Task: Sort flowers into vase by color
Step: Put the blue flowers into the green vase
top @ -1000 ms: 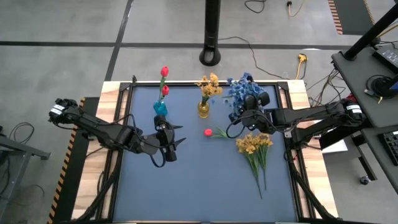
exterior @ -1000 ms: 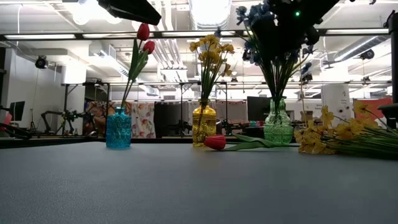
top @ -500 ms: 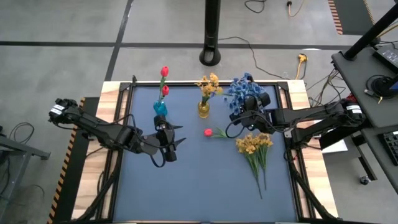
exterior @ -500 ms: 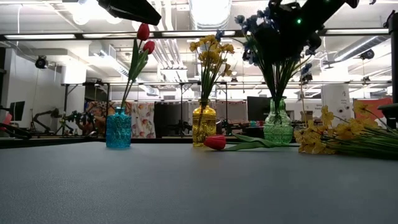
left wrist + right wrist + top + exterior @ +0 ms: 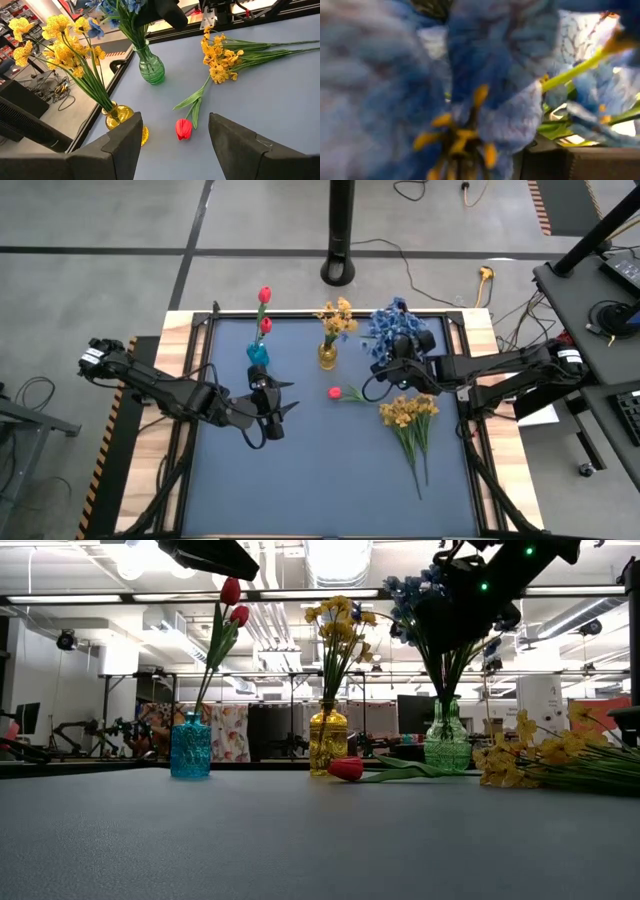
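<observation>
High view, right end effector (image 5: 402,368) pressed together over blue flowers (image 5: 385,326), left end effector (image 5: 283,409) spread.

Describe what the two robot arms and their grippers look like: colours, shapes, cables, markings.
Both arms are dark, jointed tubes. The left arm has a white label near its outer end and thin black cables looping along it. The right arm looks the same, with a white tag near its wrist. The left gripper has two broad, flat, dark matte fingers. The right gripper is black and blocky.
</observation>
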Robot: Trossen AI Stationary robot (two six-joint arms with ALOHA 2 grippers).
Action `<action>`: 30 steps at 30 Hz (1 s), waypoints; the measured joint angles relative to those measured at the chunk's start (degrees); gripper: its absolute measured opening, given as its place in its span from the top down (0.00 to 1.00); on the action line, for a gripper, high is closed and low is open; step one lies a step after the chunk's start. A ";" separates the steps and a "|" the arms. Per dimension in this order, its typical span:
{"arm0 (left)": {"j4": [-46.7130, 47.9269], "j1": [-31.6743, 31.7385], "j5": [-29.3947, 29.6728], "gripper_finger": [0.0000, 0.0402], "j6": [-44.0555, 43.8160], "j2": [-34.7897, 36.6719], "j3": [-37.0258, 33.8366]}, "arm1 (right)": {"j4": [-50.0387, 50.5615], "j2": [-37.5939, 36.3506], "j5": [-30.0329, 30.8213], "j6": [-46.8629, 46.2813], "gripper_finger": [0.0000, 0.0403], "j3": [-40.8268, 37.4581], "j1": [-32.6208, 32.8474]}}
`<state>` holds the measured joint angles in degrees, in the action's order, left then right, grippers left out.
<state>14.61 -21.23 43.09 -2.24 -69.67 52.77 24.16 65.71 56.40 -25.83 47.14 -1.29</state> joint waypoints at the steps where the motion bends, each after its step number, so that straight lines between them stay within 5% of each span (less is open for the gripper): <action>1: 0.00 0.02 0.00 0.48 -0.02 0.02 0.00 | -0.03 0.00 -0.02 -0.18 0.93 -0.33 -0.10; 16: 0.00 0.01 0.00 0.48 -0.07 0.00 0.00 | 0.01 0.02 0.12 -0.38 0.92 -2.59 -0.26; 30: 0.00 0.00 0.00 0.48 -0.07 0.00 0.00 | 1.73 0.00 -4.52 -0.75 0.58 -0.27 -0.10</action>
<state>14.61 -21.23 43.09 -2.31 -69.67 52.77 25.89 65.71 51.88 -26.59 46.87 -1.39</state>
